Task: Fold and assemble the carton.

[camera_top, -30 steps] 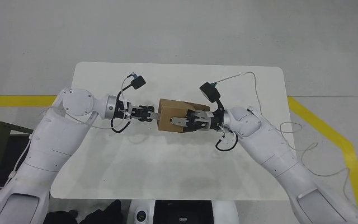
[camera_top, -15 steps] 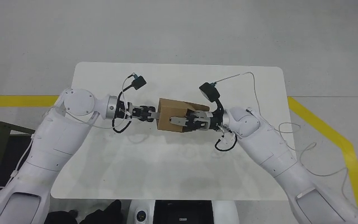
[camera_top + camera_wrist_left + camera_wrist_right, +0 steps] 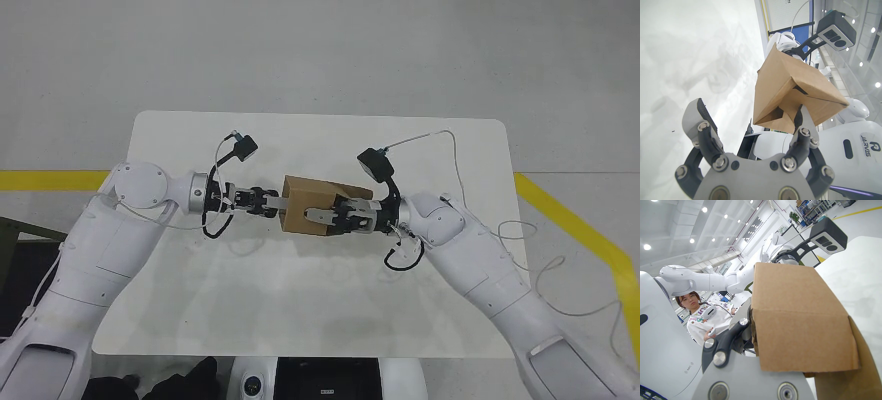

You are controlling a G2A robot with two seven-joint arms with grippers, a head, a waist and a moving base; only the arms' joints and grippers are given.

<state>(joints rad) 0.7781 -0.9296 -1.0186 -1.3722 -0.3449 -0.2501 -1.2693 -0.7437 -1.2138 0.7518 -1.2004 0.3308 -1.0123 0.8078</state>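
Gripping the carton (image 3: 300,195), the right claw (image 3: 318,214) holds it against one finger of the wide-open left claw (image 3: 751,108).

Both arms inward: left hand (image 3: 751,104) fingers apart, right hand (image 3: 320,215) opposite.

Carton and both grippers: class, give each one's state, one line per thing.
carton: squared up; end flaps facing the left gripper folded in with a gap, one flap at the other end sticking out.
left gripper: open, touching the carton's folded end.
right gripper: shut on the carton.
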